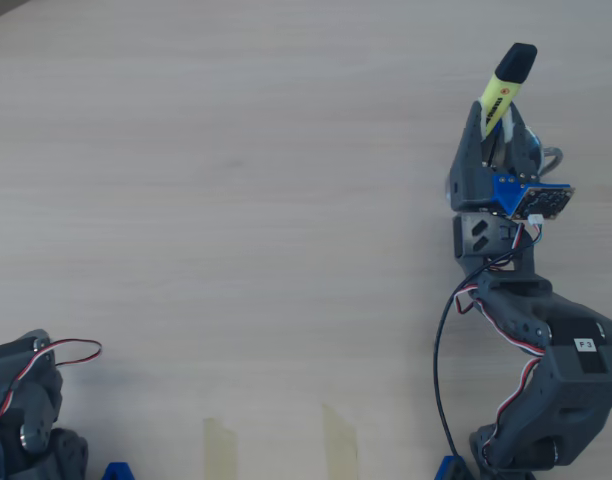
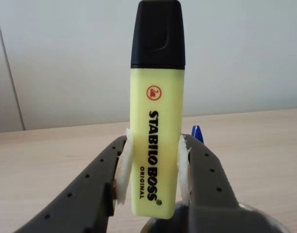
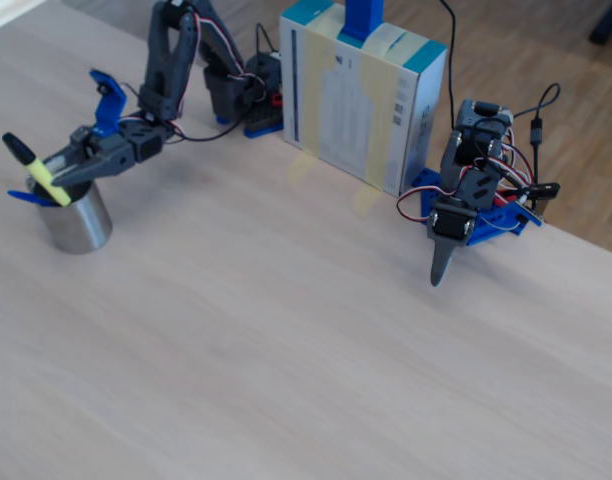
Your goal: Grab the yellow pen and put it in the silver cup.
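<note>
My gripper [image 3: 48, 178] is shut on the yellow pen [image 3: 44, 179], a chunky highlighter with a black cap [image 3: 16, 148]. It holds the pen tilted, cap up, with the lower end at the mouth of the silver cup [image 3: 78, 224]. In the wrist view the white-padded fingers [image 2: 123, 167] clamp the barrel [image 2: 156, 121], and the cup's rim [image 2: 265, 219] shows below. In the overhead view the gripper [image 1: 496, 118] covers most of the cup, and the pen [image 1: 503, 95] sticks out.
A thin blue pen [image 3: 20, 197] stands in the cup, its tip showing in the wrist view [image 2: 197, 133]. A second arm [image 3: 456, 215] and a white-and-teal box [image 3: 361, 100] stand at the table's far side. Tape strips [image 1: 338, 432] lie near the overhead view's bottom edge.
</note>
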Robot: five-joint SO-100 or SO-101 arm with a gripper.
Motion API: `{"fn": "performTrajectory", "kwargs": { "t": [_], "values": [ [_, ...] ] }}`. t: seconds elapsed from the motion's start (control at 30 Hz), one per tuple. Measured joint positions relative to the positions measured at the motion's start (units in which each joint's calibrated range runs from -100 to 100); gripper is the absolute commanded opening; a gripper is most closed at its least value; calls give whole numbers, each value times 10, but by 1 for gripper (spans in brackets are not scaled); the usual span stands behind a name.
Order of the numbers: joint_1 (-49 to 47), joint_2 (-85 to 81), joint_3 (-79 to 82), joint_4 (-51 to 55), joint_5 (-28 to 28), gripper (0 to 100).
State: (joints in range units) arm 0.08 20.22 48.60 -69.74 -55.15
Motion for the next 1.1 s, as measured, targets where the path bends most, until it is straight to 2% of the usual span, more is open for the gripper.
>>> {"fn": "performTrajectory", "kwargs": {
  "t": [0.57, 1.1],
  "values": [
    [-6, 0, 0, 0, 0, 10],
    [38, 0, 0, 0, 0, 10]
  ]
}}
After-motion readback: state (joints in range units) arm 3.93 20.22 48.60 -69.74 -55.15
